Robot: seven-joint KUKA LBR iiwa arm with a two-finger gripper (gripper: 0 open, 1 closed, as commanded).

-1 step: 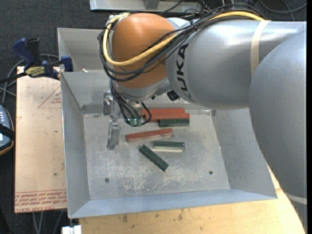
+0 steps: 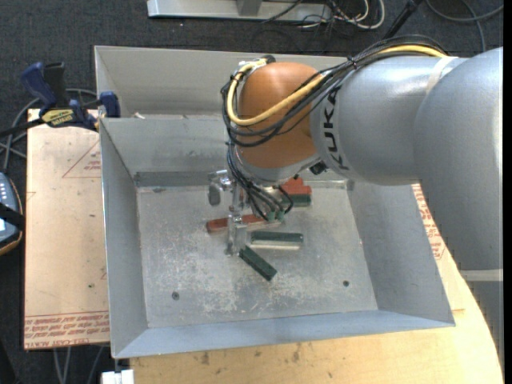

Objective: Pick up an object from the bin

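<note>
My gripper hangs low in the middle of the bin, under the arm's orange dome. It is down among a small cluster of flat bars. A red-brown bar lies just to its left and seems to touch it. A grey-green bar lies flat just to its right. A dark green block lies slanted below and right of it. The arm hides part of the cluster.
A red block and a small dark green piece lie further back on the right, half under the arm. The bin's sloped walls rise on all sides, and its floor is dusty and scratched.
</note>
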